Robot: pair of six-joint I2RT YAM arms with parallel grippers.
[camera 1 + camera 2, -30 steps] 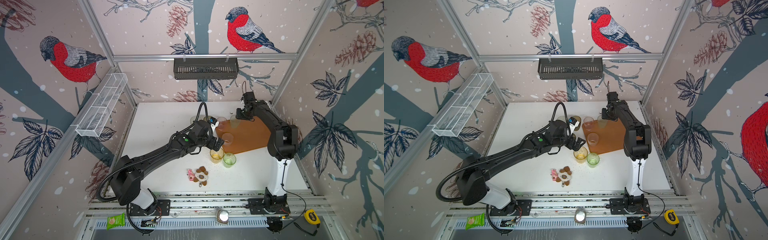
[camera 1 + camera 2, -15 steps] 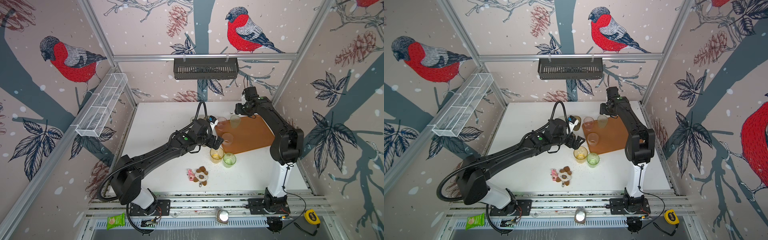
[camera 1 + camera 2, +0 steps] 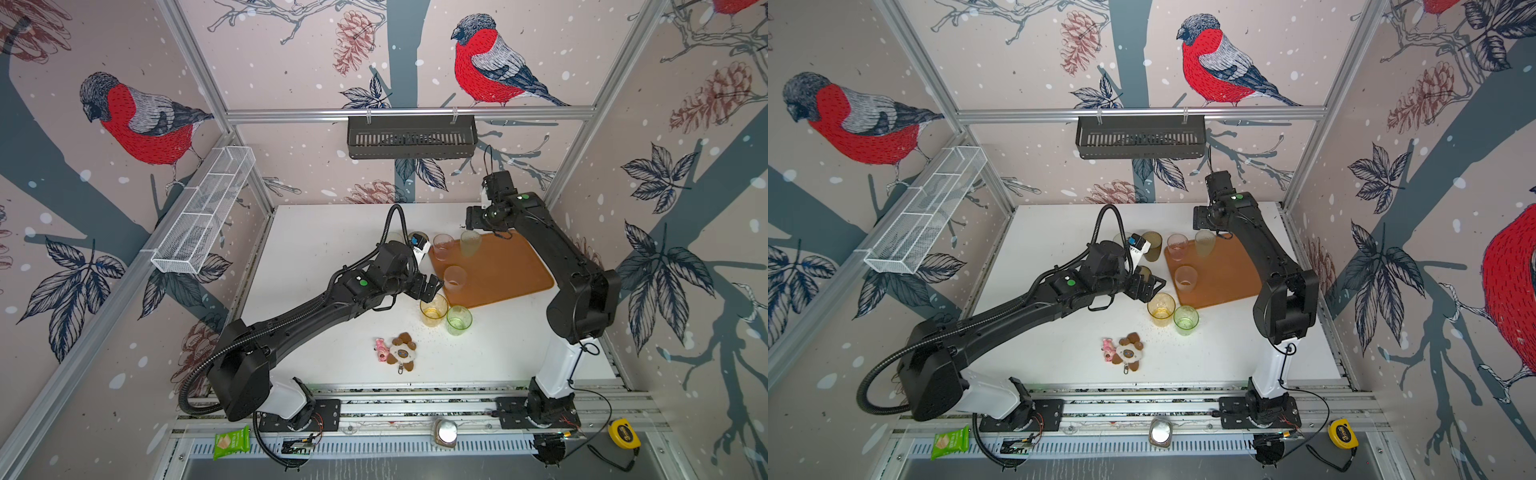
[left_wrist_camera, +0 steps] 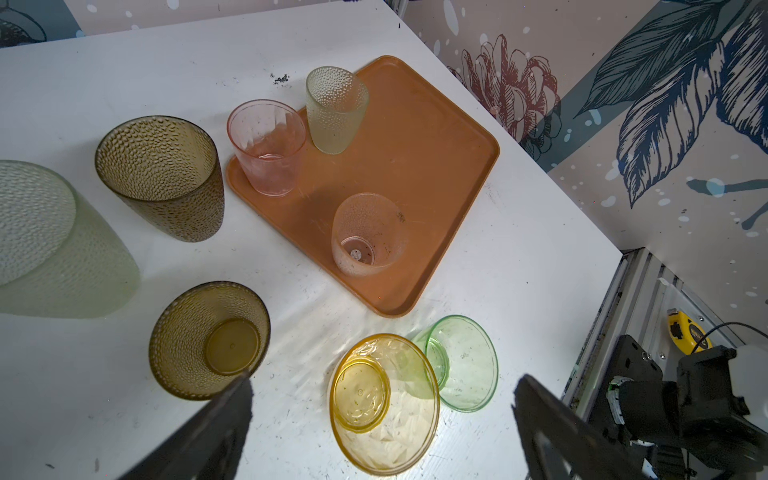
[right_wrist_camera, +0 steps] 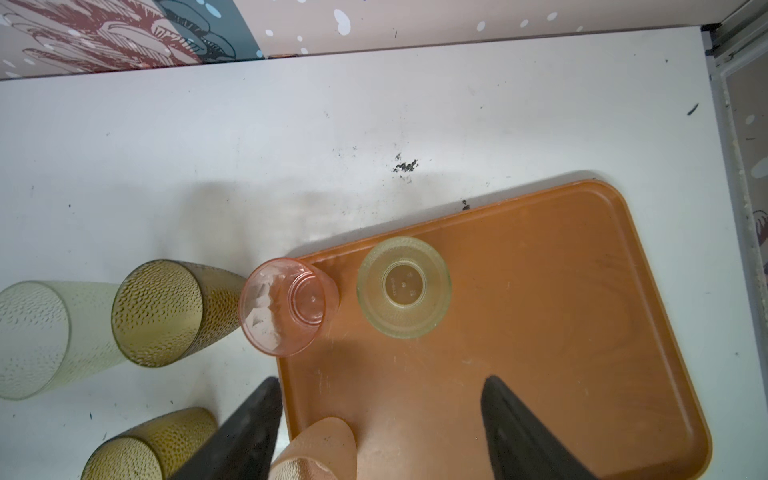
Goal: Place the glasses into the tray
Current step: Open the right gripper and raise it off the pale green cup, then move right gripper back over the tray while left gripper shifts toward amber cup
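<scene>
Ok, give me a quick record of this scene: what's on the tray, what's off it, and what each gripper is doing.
tray: orange, flat on the white table
on tray: three upright glasses: pink glass, pale cream glass, frosted pinkish glass
off tray: five on the table: yellow glass, green glass, tall brown glass, short brown glass, pale green glass
left gripper: open, empty, by the yellow glass
right gripper: open, empty, over the tray near the pale cream glass
</scene>
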